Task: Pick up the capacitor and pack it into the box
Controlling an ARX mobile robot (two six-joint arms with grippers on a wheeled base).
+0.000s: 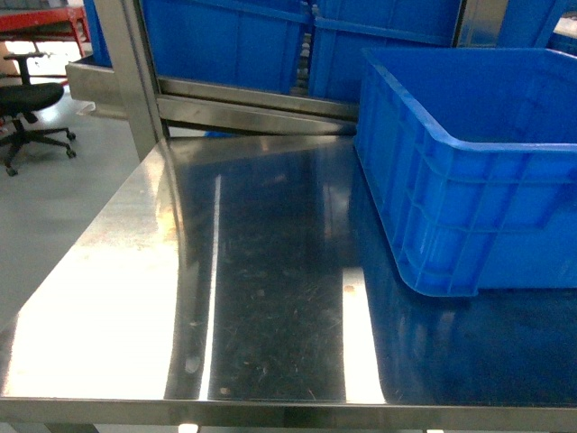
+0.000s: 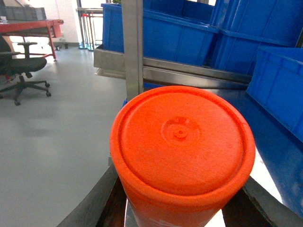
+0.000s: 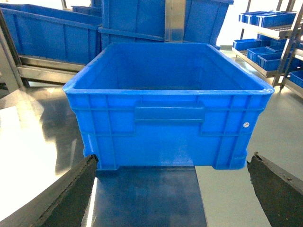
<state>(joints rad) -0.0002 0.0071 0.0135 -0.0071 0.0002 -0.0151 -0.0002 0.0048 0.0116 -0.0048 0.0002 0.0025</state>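
Left gripper (image 2: 182, 208) is clamping the orange cylinder (image 2: 182, 151), evidently the capacitor, over the table's (image 1: 270, 298) left side. Right gripper (image 3: 173, 189), spread apart and holding nothing, is facing the blue crate (image 3: 168, 113). The box is showing on the table.

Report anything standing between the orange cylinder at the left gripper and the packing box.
The blue packing box shows on the table, and nothing is seen standing in between. Ahead of the orange cylinder stand a steel post and blue crates.
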